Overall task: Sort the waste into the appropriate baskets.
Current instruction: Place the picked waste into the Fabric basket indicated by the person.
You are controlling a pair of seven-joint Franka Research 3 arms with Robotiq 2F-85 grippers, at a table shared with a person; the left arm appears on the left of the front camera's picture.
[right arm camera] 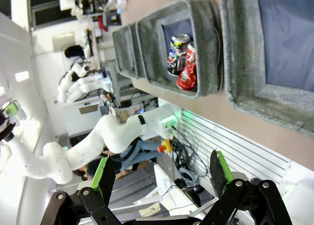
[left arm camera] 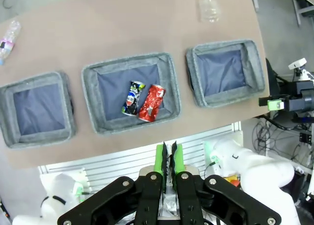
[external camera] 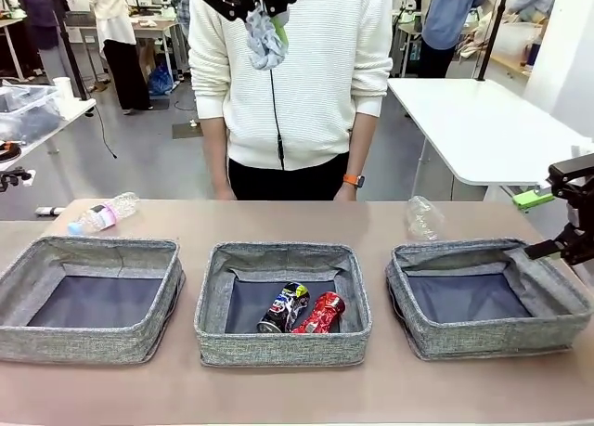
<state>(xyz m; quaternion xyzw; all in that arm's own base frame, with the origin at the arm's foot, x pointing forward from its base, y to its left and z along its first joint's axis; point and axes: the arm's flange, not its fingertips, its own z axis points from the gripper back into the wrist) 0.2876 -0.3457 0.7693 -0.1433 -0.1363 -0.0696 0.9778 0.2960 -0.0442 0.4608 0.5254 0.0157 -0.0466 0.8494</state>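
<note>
Three grey baskets sit in a row on the bench [external camera: 297, 398]: left basket [external camera: 88, 338], middle basket [external camera: 278, 347], right basket [external camera: 483, 338]. The middle basket holds the dark printed can [external camera: 283, 307] and the crushed red can [external camera: 321, 313], side by side near its front wall. Left gripper [left arm camera: 169, 150] is high above the middle basket, in front of the person [external camera: 306, 101], clenched on a pale crumpled wad [external camera: 267, 41]. Right gripper [right arm camera: 160, 159] is released, jaws wide, beside the right basket's outer rim. The pink-labelled bottle [external camera: 102, 214] lies on the bench behind the left basket. A clear bottle [external camera: 424, 217] lies behind the right basket.
</note>
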